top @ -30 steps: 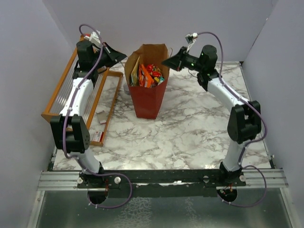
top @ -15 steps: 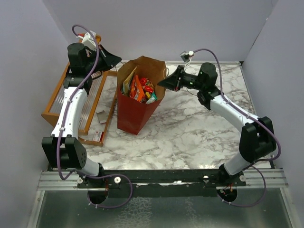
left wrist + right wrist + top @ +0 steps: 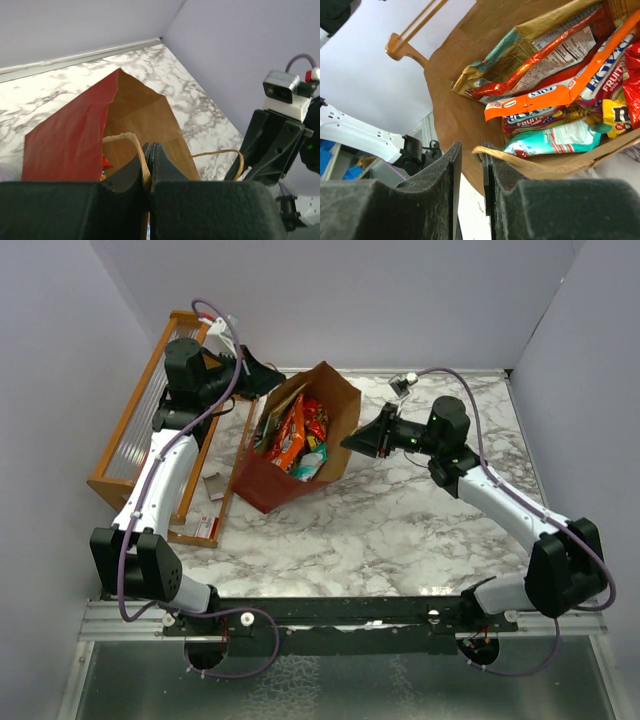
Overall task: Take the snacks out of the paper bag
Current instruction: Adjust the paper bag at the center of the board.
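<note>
Top external, left hand (image 3: 278, 380) pinching tilted paper bag (image 3: 262, 480), right hand (image 3: 348, 442) slightly spread beside it

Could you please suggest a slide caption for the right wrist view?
View past the right gripper, jaws slightly apart at the rim of the paper bag, with snacks packed inside.
</note>
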